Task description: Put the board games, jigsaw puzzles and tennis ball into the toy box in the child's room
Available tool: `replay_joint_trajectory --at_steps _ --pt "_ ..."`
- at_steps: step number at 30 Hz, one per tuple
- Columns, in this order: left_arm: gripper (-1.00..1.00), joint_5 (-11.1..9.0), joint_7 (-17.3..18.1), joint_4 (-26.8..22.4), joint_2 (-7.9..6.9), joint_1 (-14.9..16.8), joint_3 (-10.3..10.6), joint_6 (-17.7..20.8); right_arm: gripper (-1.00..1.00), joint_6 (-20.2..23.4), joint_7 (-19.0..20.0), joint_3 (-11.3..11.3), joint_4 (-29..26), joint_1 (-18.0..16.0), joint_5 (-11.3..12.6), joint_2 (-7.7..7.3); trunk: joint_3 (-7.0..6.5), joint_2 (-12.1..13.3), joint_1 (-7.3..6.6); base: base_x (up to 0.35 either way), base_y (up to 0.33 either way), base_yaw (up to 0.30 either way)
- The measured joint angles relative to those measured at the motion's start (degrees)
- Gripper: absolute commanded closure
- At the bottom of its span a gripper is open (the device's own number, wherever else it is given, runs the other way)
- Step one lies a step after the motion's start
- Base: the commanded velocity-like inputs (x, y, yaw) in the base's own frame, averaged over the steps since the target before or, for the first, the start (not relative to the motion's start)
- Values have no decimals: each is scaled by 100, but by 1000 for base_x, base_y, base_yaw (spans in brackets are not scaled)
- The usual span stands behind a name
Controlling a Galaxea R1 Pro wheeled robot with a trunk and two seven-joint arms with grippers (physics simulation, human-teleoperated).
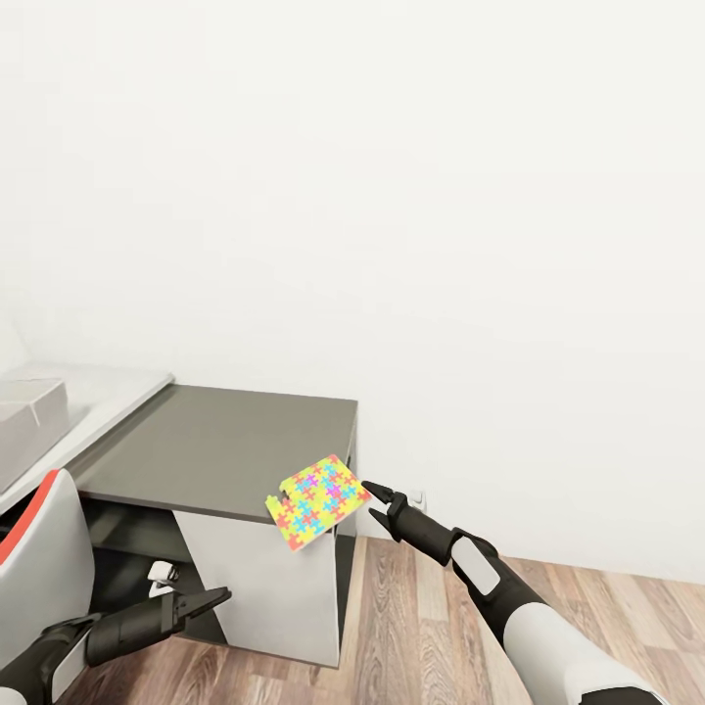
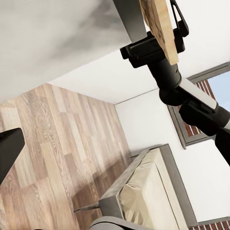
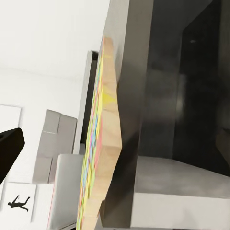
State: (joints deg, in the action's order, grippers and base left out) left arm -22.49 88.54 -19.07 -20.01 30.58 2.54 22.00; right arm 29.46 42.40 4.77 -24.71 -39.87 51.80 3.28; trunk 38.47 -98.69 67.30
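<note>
Jigsaw puzzle hung tilted at the front corner of the dark grey desk, clamped at its edge by the right pincer. Left pincer hovered low beside the cabinet door, fingers spread and empty, above the wood-plank floor.

Both arms wear black forearm sleeves over white shells. Each ends in slim, pointed black fingers

The head camera looked down at the table. Both wrist cameras sat close and shared the jigsaw puzzle.
</note>
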Motion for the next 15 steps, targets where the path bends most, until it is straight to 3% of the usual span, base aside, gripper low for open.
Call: replay_joint_trajectory --at_steps 9,15 --pt "-100 6 6 1 1 -1 0 -5 -100 0 0 0 0 0 0 0 0 0 0 -1 2 0" --pt "-100 8 1 1 1 4 3 6 -100 -1 0 1 -1 0 1 0 0 0 1 -90 75 0"
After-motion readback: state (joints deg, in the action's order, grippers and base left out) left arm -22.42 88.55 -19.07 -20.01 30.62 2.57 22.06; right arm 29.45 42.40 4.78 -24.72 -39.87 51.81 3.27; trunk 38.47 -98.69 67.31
